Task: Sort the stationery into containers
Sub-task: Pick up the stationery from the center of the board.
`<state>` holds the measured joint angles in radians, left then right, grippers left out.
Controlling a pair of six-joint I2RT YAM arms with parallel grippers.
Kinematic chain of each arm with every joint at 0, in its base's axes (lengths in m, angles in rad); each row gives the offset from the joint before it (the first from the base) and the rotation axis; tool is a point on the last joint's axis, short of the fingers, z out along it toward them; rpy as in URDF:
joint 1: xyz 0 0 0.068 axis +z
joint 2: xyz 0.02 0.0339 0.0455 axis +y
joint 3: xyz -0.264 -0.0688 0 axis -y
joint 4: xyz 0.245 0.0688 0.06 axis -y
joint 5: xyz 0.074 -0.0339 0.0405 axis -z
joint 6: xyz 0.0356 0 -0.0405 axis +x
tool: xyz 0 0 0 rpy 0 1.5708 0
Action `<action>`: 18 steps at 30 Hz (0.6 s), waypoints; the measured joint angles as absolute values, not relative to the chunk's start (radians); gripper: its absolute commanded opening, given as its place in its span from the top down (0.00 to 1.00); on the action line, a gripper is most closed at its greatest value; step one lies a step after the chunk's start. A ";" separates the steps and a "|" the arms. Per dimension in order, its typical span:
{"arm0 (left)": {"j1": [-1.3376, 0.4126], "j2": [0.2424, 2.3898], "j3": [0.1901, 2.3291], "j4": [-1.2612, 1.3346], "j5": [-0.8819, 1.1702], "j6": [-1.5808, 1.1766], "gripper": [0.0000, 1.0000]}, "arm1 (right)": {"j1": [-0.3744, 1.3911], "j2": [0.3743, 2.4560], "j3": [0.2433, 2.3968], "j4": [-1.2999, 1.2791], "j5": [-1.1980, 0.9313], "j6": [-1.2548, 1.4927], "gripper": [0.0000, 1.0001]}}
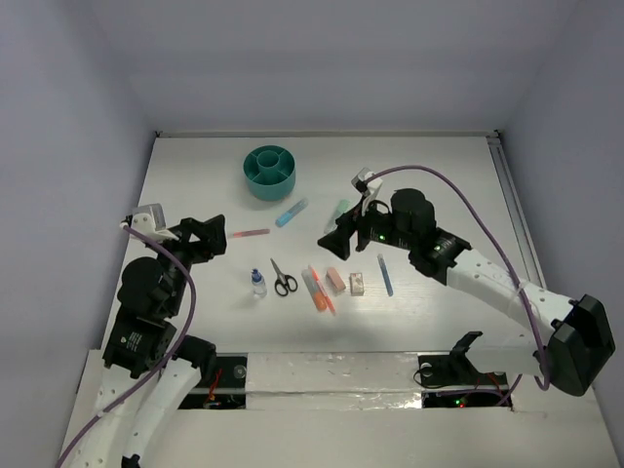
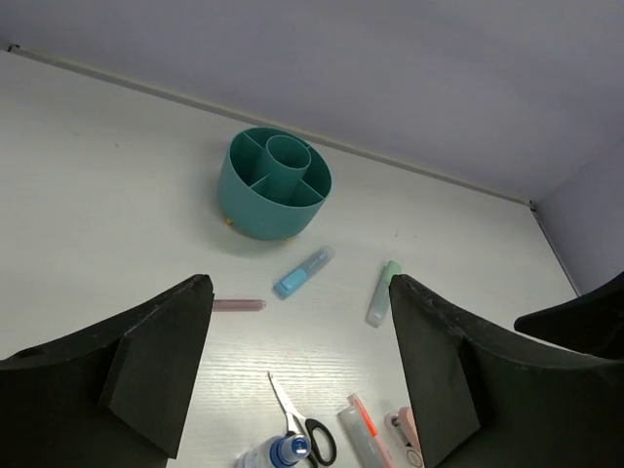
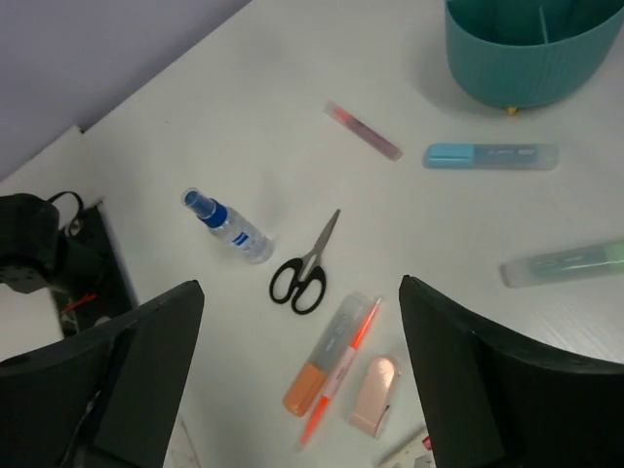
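The teal organiser [image 1: 269, 171] stands at the back of the table, its compartments empty. The stationery lies loose in front of it: blue highlighter [image 1: 291, 213], green highlighter [image 1: 337, 212], pink pen [image 1: 251, 233], blue-capped bottle [image 1: 257, 283], black-handled scissors [image 1: 283, 278], orange highlighter [image 1: 314, 286], pink eraser [image 1: 334, 281], white eraser [image 1: 358, 284], blue pen [image 1: 385, 275]. My left gripper [image 1: 216, 242] is open and empty, left of the pink pen. My right gripper [image 1: 336, 239] is open and empty, above the erasers. The right wrist view shows the scissors [image 3: 307, 268] and the orange highlighter [image 3: 325, 366] between its fingers.
A thin orange pen [image 1: 325, 294] lies along the orange highlighter. Grey walls close the table at the back and on both sides. A rail [image 1: 509, 195] runs along the right edge. The front edge has a taped strip [image 1: 331, 375].
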<state>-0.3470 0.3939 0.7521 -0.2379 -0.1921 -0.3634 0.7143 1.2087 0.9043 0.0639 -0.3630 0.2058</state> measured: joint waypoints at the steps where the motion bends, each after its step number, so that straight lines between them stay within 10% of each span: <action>1: -0.347 0.396 0.752 -0.238 -0.192 -0.362 0.32 | 0.714 1.210 0.900 0.068 -0.376 0.203 0.11; 5: -0.347 0.395 0.752 -0.246 -0.195 -0.349 0.49 | 0.717 1.226 0.880 0.132 -0.421 0.217 1.00; 9: -0.347 0.369 0.747 -0.250 -0.194 -0.330 0.79 | 0.764 1.295 0.878 0.190 -0.438 0.240 1.00; 10: -0.347 0.353 0.742 -0.251 -0.199 -0.331 0.85 | 0.786 1.322 0.880 0.196 -0.434 0.239 0.99; 14: -0.347 0.330 0.731 -0.252 -0.240 -0.330 0.97 | 0.856 1.412 0.892 0.192 -0.410 0.237 0.19; 18: -0.347 0.334 0.726 -0.258 -0.268 -0.331 0.88 | 0.900 1.459 0.923 0.186 -0.378 0.213 0.05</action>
<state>-0.3470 0.3344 0.7258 -0.2581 -0.2676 -0.3305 0.9001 1.4586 0.9226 0.1864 -0.3779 0.2131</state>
